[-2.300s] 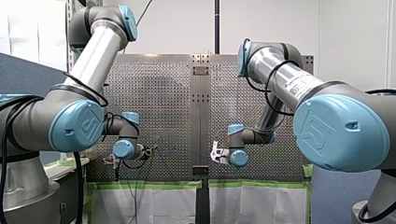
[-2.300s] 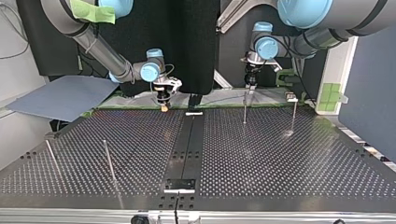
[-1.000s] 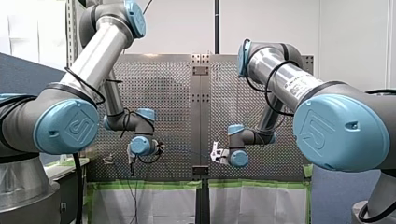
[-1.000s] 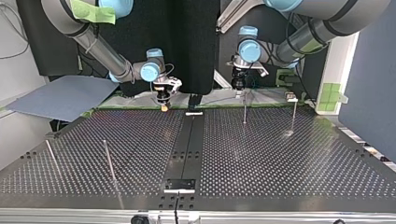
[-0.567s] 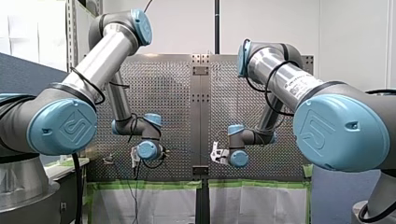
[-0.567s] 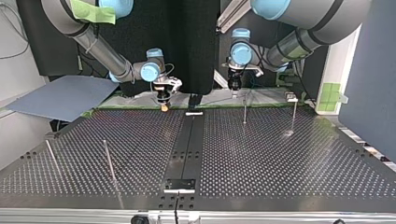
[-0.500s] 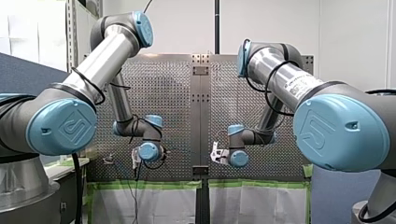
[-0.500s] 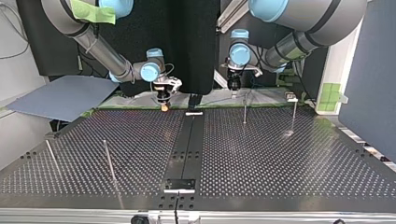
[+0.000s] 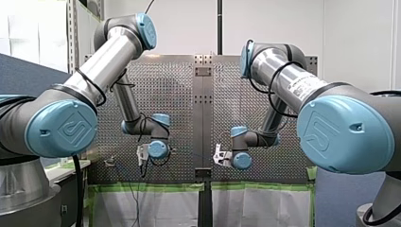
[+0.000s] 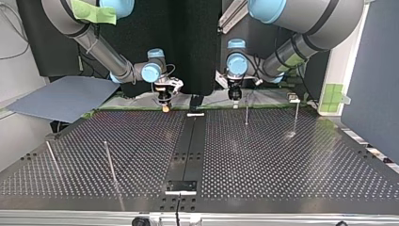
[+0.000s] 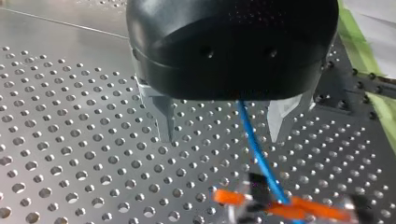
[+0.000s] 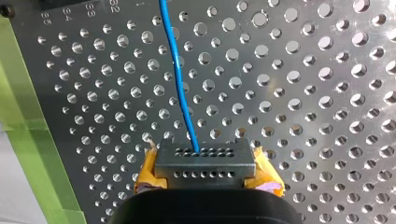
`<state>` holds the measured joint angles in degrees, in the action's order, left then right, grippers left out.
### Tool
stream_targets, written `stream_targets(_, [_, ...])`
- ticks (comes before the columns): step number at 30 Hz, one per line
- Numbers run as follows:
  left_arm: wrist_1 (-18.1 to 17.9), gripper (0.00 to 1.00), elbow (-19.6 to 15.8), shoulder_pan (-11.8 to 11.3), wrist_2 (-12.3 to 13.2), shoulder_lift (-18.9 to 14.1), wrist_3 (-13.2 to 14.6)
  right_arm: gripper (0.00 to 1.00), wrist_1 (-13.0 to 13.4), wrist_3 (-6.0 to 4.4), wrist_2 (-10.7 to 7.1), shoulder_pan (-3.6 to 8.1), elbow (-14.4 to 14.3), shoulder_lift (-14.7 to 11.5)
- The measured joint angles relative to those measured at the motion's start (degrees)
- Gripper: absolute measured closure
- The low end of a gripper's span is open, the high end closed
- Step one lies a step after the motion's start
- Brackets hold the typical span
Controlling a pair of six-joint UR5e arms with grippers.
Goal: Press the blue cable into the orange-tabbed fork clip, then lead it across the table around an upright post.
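Thin blue cable [image 11: 256,151] tensioned for pressing.
Right gripper [image 12: 205,165] clenches its end; left gripper [image 11: 223,136], released, straddles it near the orange-tabbed fork clip [image 11: 266,205].

The blue cable [image 11: 254,149] is thin. It slants down to the fork clip [image 11: 261,200] and meets it between the two orange tabs. The clip is blurred, so I cannot tell whether the cable is seated. In the top view, slim metal posts stand upright — a right pair [image 10: 246,113] near the far edge, and a left pair [image 10: 109,162] nearer the camera.
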<state>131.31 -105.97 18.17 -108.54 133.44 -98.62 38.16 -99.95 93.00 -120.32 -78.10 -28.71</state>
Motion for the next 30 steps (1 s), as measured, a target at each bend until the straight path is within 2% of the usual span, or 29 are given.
stream_targets(15, [0.9,0.00,0.3,0.2,-0.4,0.1,2.5,1.00,-0.1,-0.08,0.00,0.03,0.0,0.0])
stream_targets(16, [0.9,0.06,0.3,0.2,-0.4,0.1,2.5,1.00,-0.2,-0.08,0.00,0.03,0.0,0.0])
stream_targets(17, [0.9,0.16,0.4,0.2,-0.4,0.1,2.6,1.00,-0.3,-0.06,0.00,0.03,0.0,0.0])
stream_targets(18, [0.9,0.16,0.4,0.2,-0.5,0.1,2.7,1.00,-0.4,-0.03,0.00,0.03,0.0,0.0])
stream_targets(20, [0.9,0.33,0.5,0.3,-0.5,0.1,2.7,1.00,-0.5,0.03,0.00,0.03,0.0,0.0])
stream_targets(21, [0.9,0.33,0.5,0.3,-0.5,0.1,2.7,1.00,-0.6,0.05,0.00,0.03,0.0,0.0])
stream_targets(23, [0.9,0.63,0.6,0.4,-0.6,0.1,2.8,1.00,-0.8,0.07,0.00,0.00,0.0,0.0])
stream_targets(24, [0.8,0.63,0.6,0.4,-0.6,0.1,2.8,1.00,-0.9,0.09,0.00,-0.02,0.0,0.0])
stream_targets(25, [0.8,0.86,0.6,0.5,-0.7,0.1,2.9,1.00,-0.9,0.11,0.00,-0.03,0.0,0.1])
stream_targets(26, [0.7,0.98,0.6,0.5,-0.7,0.1,2.9,1.00,-1.0,0.13,0.00,-0.06,0.0,0.1])
stream_targets(30, [0.7,0.98,0.7,0.7,-0.7,0.1,3.3,1.00,-1.2,0.16,0.00,-0.12,0.0,0.1])
